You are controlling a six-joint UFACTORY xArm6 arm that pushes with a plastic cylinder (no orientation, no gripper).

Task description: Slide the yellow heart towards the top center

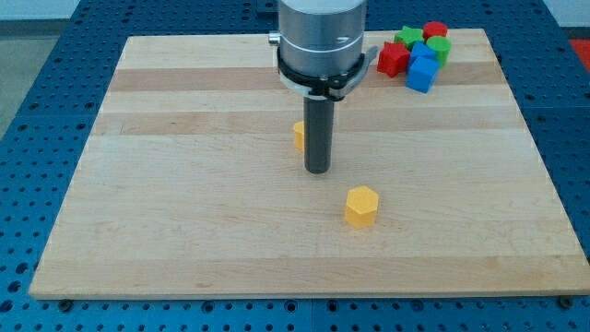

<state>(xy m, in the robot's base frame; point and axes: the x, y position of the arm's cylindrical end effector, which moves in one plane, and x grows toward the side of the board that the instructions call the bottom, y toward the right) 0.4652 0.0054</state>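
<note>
A yellow block (299, 135) lies near the board's middle, mostly hidden behind my rod, so I cannot make out its shape. My tip (318, 171) rests on the board just right of it and slightly below, close to or touching it. A second yellow block, a hexagon (362, 206), lies further down and to the right of the tip, apart from it.
A cluster sits at the board's top right: a red block (393, 60), a blue block (422, 74), a green star (408, 39), a green block (439, 48) and a red block (435, 30). The wooden board (184, 184) lies on a blue perforated table.
</note>
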